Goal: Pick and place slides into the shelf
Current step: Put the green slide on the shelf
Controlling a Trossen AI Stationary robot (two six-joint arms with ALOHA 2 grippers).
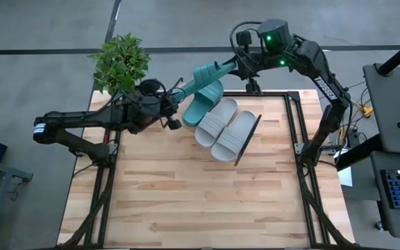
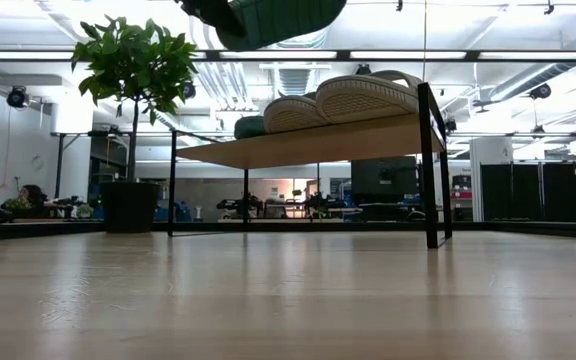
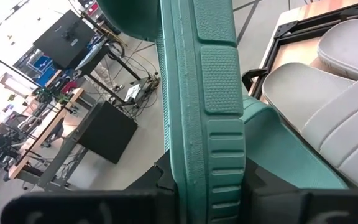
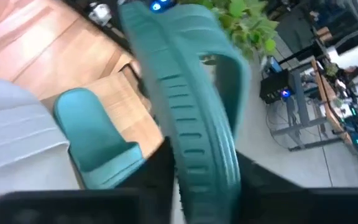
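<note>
Your left tool (image 1: 174, 99) is clamped on one end of the teal slide (image 1: 201, 75), and your right tool (image 1: 236, 67) is closing on the other end, so the slide hangs in the air between the two, above the far edge of the shelf (image 1: 251, 136). In the left wrist view the ribbed sole (image 3: 219, 124) runs straight up out of the dark fingers (image 3: 160, 183), pinched edge-on; in the right wrist view the slide (image 4: 191, 112) sits between that tool's fingers too, though I cannot tell whether they have fully bitten yet.

I judge this to be a hand-over, so do it in order: let the right tool finish closing and take the weight before you loosen the left. The slide is soft and will likely sag or twist if only one end is held loosely.

Just below the held slide, the other teal slide (image 1: 203, 103) already lies on the shelf, and right beside it the two grey slides (image 1: 224, 127) lie side by side. The open slot looks narrow, so bring the held slide down flat and parallel to its mate rather than edge-on. The board is slanted, so set it down gently or it may slip toward the lower rail.

Beyond the left tool stands the potted plant (image 1: 120, 61) at the corner of the tabletop (image 1: 186, 201); keep that arm's elbow off its leaves when you withdraw.
</note>
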